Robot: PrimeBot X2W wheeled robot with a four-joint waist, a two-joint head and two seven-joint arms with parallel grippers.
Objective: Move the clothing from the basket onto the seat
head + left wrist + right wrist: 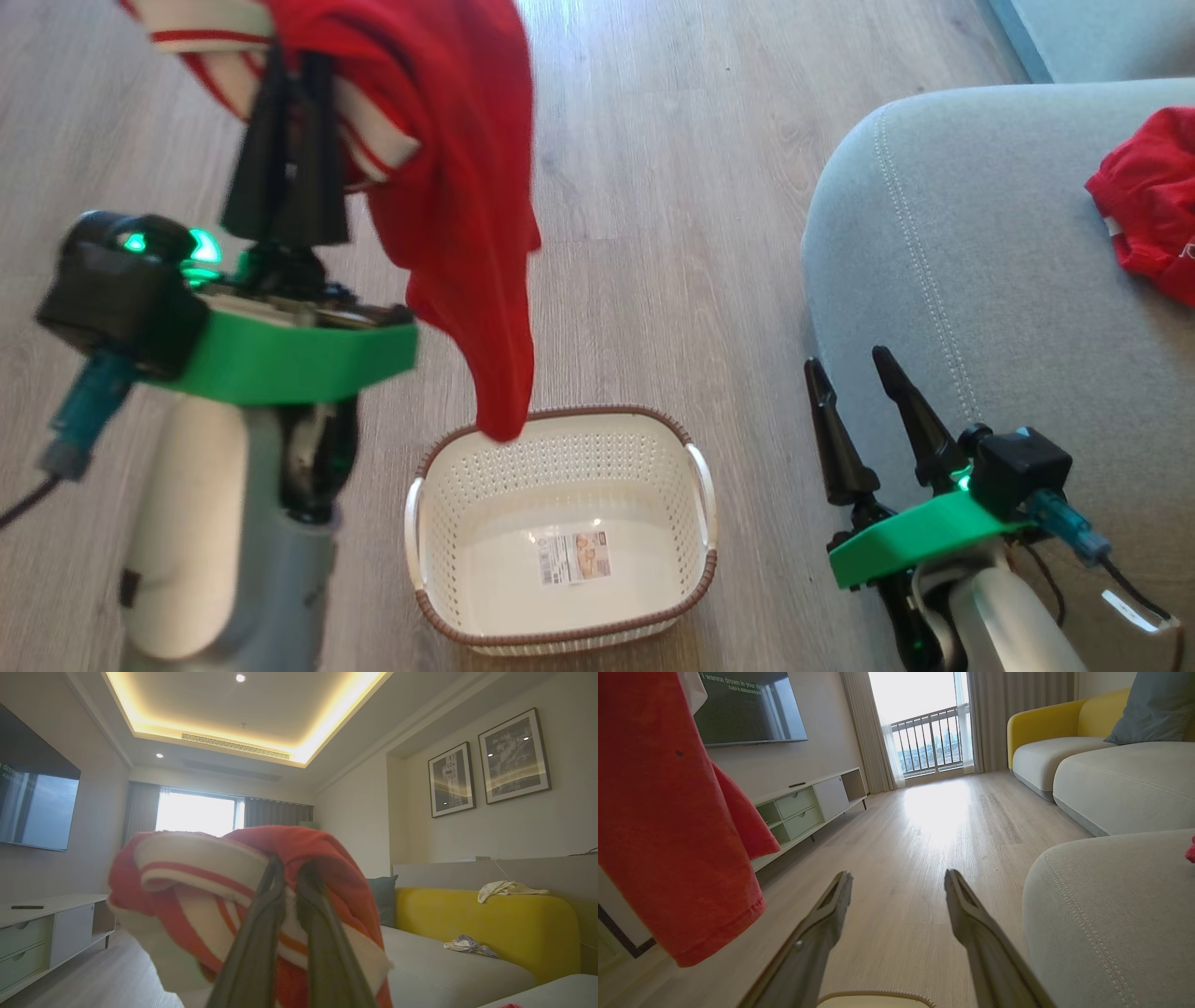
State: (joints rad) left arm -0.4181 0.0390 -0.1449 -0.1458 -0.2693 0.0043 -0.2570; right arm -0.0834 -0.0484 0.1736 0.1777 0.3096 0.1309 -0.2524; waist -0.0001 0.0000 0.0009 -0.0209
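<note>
Beyond the basket [579, 457] and to its left, our left gripper [294, 84] points upward with its two dark fingers pressed together, pinching a red garment [448, 140] at a fold where the white trim bands bunch up. In the left wrist view the fingers [261, 933] run almost side by side into the cloth [299, 844], which drapes over their tips. From the pinch the red fabric hangs down in a long tapering fold. In the head view its lowest point lies over the basket's far braided rim, though we cannot tell whether it touches. The right wrist view shows the same cloth [668, 812] hanging free, its hem off the wooden floor [924, 858].

The basket stands upright on the floor [653, 187] between our two arms, and a paper label [572, 557] shows on its pale bottom. The edge of its rim [873, 998] also shows between the right fingers in the right wrist view.

Our right gripper [848, 359] sits low at the right, just beside the seat's [980, 233] rounded corner, with its fingers spread wide and nothing between them. The same spread shows in its own view [897, 877], where the grey cushion [1111, 914] and its pale seam lie to the right.

A second red garment [1153, 215] lies crumpled on the seat, well apart from the basket and partly cut off by the picture's right edge.
</note>
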